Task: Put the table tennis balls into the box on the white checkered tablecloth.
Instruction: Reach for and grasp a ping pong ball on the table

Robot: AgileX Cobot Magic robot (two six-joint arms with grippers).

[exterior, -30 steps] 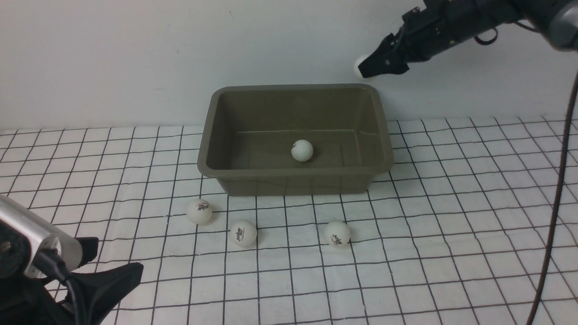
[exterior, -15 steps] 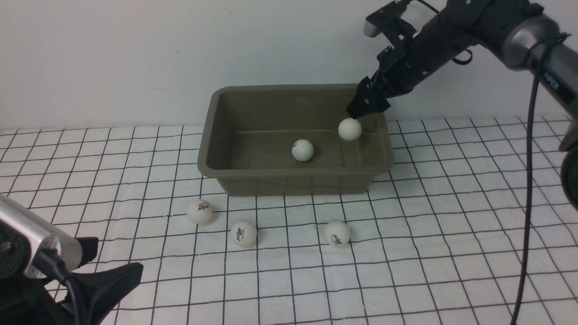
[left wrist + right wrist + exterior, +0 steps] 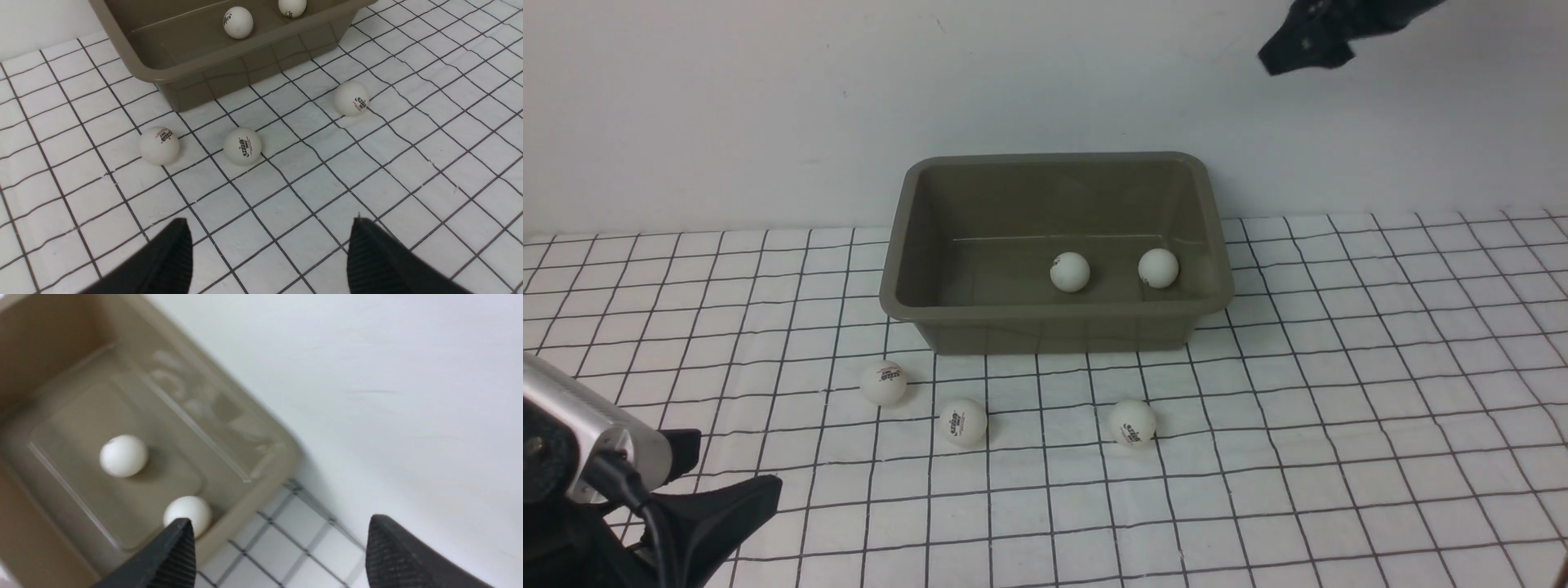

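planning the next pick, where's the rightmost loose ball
Front view: the rightmost loose ball lies on the tablecloth in front of the box, right of the other two loose balls.

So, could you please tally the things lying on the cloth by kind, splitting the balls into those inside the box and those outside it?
Box: 1
Balls inside it: 2
Balls outside, on the cloth: 3
Total: 6
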